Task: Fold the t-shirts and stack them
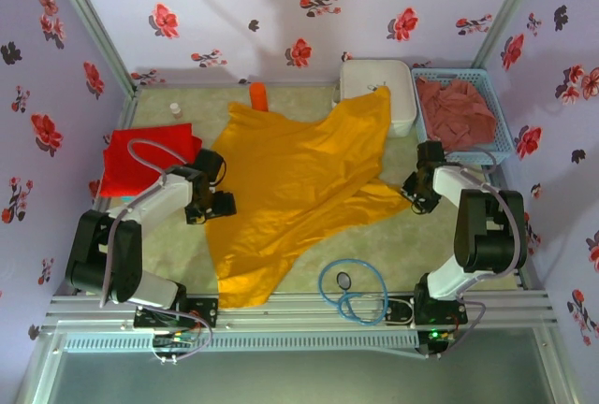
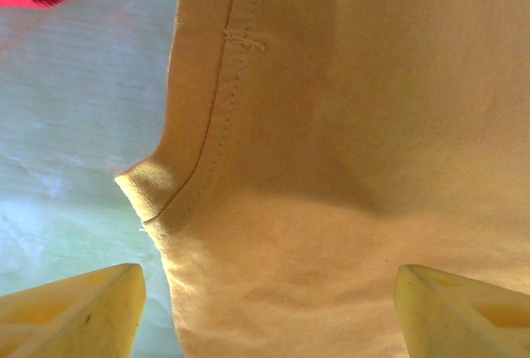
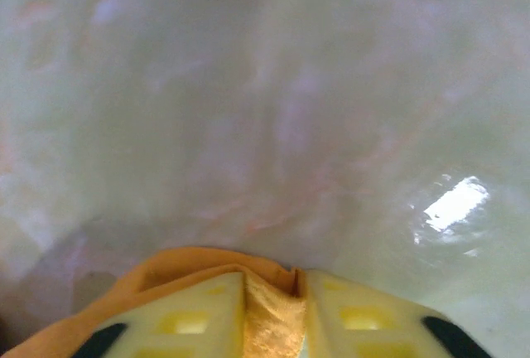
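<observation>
The golden-yellow t-shirt (image 1: 299, 180) lies spread and rumpled across the middle of the table, one corner draped onto the white case. My left gripper (image 1: 223, 203) stands open at the shirt's left edge; in the left wrist view its yellow fingers (image 2: 74, 312) flank the hemmed edge of the yellow cloth (image 2: 348, 167). My right gripper (image 1: 412, 189) is shut on the shirt's right tip, and a fold of yellow cloth (image 3: 273, 312) shows pinched between its fingers. The bright red t-shirt (image 1: 145, 156) lies folded at the left. The reddish-pink t-shirt (image 1: 456, 112) is bunched in the blue basket (image 1: 496, 95).
A white rounded case (image 1: 384, 86) stands at the back, beside the basket. A blue cable loop (image 1: 351, 292) lies near the front edge. An orange object (image 1: 258, 97) and a small white bottle (image 1: 175, 108) sit at the back. Floral walls enclose the table.
</observation>
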